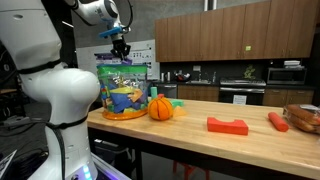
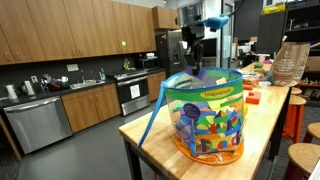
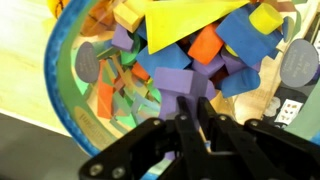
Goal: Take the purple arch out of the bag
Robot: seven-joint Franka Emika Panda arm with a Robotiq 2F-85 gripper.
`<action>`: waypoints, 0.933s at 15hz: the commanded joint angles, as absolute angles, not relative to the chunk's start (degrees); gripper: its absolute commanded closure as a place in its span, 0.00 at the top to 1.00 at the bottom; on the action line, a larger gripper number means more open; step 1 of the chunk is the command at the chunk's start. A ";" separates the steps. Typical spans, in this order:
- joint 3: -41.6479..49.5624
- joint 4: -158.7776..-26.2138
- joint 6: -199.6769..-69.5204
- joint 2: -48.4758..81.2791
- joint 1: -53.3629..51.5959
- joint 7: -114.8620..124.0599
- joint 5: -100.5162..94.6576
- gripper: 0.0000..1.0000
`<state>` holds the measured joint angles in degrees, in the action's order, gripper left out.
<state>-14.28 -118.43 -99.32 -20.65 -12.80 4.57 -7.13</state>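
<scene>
The bag (image 1: 122, 92) is a clear tub-like bag with a green rim and an orange base, full of colourful blocks. It stands at the table's end and also shows in an exterior view (image 2: 205, 120). My gripper (image 1: 121, 48) hangs just above its open top, as an exterior view (image 2: 197, 60) also shows. In the wrist view my gripper (image 3: 190, 112) is shut on the purple arch (image 3: 172, 82), and the fingers hide the arch's lower part. Blue, yellow, orange and other purple blocks lie below in the bag (image 3: 70, 95).
An orange pumpkin (image 1: 161, 107) stands next to the bag. Further along the table lie a flat red arch block (image 1: 227, 125), a red carrot-like toy (image 1: 278, 121) and a bagged loaf of bread (image 1: 305, 115). Stools (image 2: 300, 155) stand beside the table.
</scene>
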 commanded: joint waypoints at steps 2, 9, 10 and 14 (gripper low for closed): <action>-14.10 -116.02 -96.75 -24.59 -10.62 6.91 -9.98 0.04; -10.02 -118.76 -96.51 -29.62 -6.75 7.35 -9.62 0.04; -8.90 -119.87 -96.92 -30.44 -6.19 6.87 -9.54 0.04; -4.12 -124.05 -97.83 -33.27 -3.58 4.57 -9.93 0.04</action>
